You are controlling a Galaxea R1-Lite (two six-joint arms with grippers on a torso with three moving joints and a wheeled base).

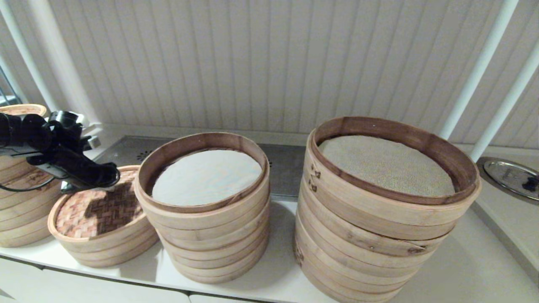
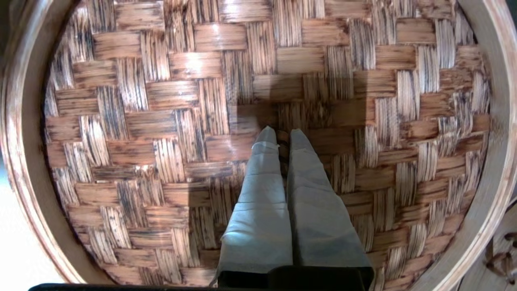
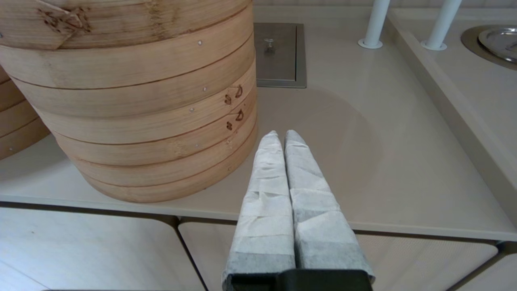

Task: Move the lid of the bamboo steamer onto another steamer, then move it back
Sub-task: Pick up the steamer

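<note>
The bamboo steamer lid [image 1: 94,212], with its brown basket weave [image 2: 161,121], lies on a low steamer ring [image 1: 111,248] at the front left of the counter. It looks seated flush, and the ring's inside is hidden under it. My left gripper [image 2: 282,135] comes down over the lid's centre and is shut on the small loop knob, a sliver of which shows between the fingertips. In the head view the dark left arm covers that gripper [image 1: 70,186]. My right gripper [image 3: 281,135] is shut on nothing, low over the counter's front edge, outside the head view.
A tall open stack with a white liner [image 1: 206,176] stands in the middle. The widest stack, with a grey mesh liner [image 1: 387,164], is to its right, close beside my right gripper. Another stack with a paler lid [image 1: 21,110] is at far left. White posts [image 3: 373,24] and a metal dish [image 1: 511,176] stand at right.
</note>
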